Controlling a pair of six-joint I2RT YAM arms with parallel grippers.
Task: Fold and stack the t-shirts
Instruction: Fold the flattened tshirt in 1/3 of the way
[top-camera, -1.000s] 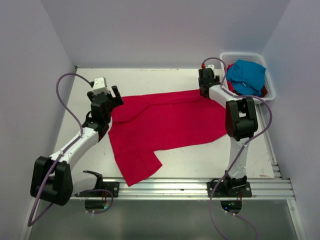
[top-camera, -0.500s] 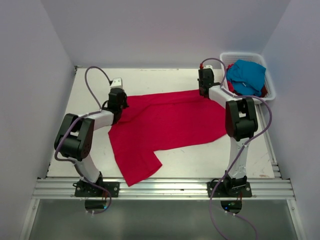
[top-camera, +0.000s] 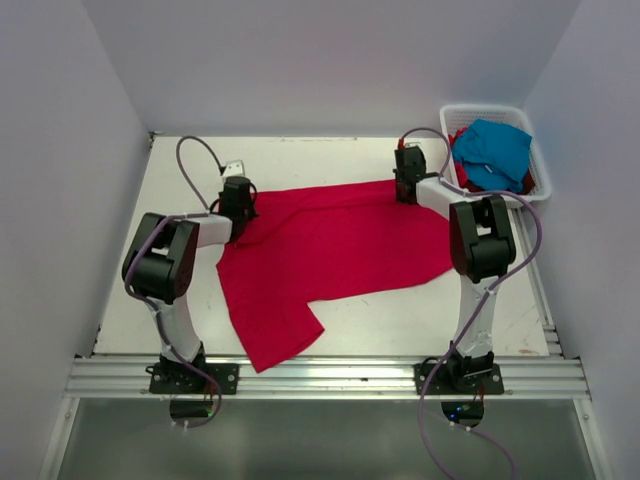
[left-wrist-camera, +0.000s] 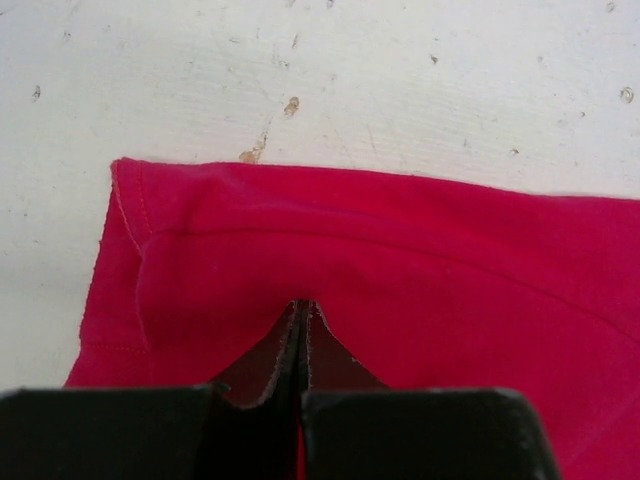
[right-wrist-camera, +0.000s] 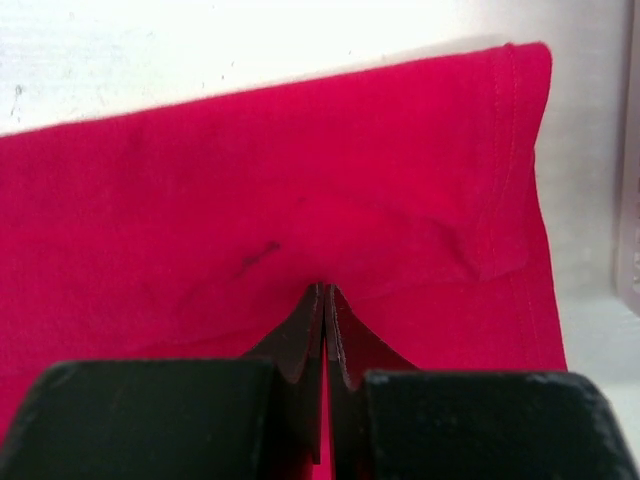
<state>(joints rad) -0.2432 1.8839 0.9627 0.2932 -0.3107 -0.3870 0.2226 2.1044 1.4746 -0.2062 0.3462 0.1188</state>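
On bench (top-camera: 300, 160) centre: 1 red shirt (top-camera: 330, 250), spread flat, soft knit, stitched hems, one lobe trailing toward 7 o'clock. Left end effector (left-wrist-camera: 302, 308) is pressed together, empty, over the shirt near its 10 o'clock corner. Right end effector (right-wrist-camera: 323, 292) is the same near the 2 o'clock corner. Basket (top-camera: 543, 185) at 2 o'clock, white slatted plastic: 1 blue shirt (top-camera: 492, 150) crumpled over red cloth (top-camera: 460, 170). Bench white, scuffed. Walls (top-camera: 300, 60) plain, pale.

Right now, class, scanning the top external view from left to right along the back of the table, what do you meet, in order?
Left end effector → crimson t-shirt → right end effector → white basket, holding a turquoise t-shirt.
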